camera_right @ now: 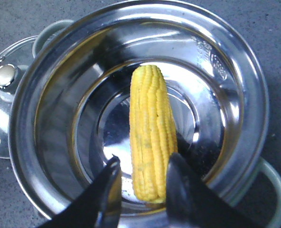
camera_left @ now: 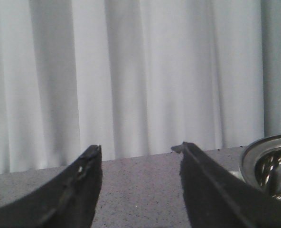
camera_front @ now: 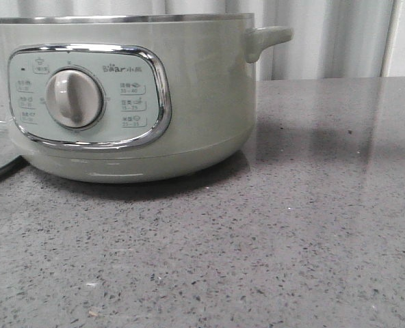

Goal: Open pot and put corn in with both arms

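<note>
— Corn (camera_right: 148, 133) lies inside the pot (camera_right: 254, 95), on its shiny floor, lid (camera_right: 5, 95) off beside it?

— Yes. The right gripper (camera_right: 143, 183) hovers over the cob, fingers apart, holding nothing.

— And the left gripper (camera_left: 140, 154)?

— Spread open and empty over the counter (camera_front: 291, 225), near the pot's rim.

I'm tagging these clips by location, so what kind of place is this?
Probably a staged kitchen-style test bench, not a lived-in kitchen. A sage-green electric pot sits on a grey speckled stone countertop, plain white curtains hang behind, and the right claw hovers over the corn inside the pot.
</note>
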You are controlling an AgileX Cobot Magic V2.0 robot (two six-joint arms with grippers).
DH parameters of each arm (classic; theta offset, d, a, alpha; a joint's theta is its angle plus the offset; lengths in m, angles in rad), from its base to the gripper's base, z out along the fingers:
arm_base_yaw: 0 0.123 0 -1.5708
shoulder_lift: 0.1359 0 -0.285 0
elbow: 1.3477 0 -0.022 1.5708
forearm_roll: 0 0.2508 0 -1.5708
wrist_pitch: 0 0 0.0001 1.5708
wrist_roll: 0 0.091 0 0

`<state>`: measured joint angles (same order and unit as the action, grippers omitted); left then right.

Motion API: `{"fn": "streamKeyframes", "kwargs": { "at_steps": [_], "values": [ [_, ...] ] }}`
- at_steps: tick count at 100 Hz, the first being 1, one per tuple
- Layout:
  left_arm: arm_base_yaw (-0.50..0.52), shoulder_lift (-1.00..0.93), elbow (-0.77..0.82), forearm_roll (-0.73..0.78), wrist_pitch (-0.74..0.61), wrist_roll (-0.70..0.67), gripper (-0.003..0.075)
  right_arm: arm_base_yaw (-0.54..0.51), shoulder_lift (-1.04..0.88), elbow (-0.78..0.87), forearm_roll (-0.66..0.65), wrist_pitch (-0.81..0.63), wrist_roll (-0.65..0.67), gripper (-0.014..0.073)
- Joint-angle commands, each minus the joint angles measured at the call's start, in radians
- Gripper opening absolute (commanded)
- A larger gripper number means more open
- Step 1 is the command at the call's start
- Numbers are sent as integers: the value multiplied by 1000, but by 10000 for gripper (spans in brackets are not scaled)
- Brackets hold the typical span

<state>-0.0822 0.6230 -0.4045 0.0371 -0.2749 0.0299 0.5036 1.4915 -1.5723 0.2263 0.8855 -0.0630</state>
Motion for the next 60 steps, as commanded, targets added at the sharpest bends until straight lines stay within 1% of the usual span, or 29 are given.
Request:
{"fn": "streamKeyframes", "kwargs": {
  "at_steps": [1,11,22,32,42,60],
  "values": [
    [0,-19,-35,-13,-66,-22,207,2,-64,-37,-23,-12,-12,49],
    [0,-33,-35,-8,-66,-22,85,2,-101,-33,-27,-20,-14,3],
    [0,-65,-35,-6,-45,-22,-21,2,-146,-21,-38,-37,-16,-7],
    [0,-97,-33,-6,13,-22,-20,2,-203,9,-70,-35,-16,-7],
    [0,-138,-28,-6,97,-22,-20,2,-280,89,-74,-60,-16,-7],
    [0,-242,17,-6,101,-22,-20,2,-479,318,-100,-191,-16,-7]
  ]
}}
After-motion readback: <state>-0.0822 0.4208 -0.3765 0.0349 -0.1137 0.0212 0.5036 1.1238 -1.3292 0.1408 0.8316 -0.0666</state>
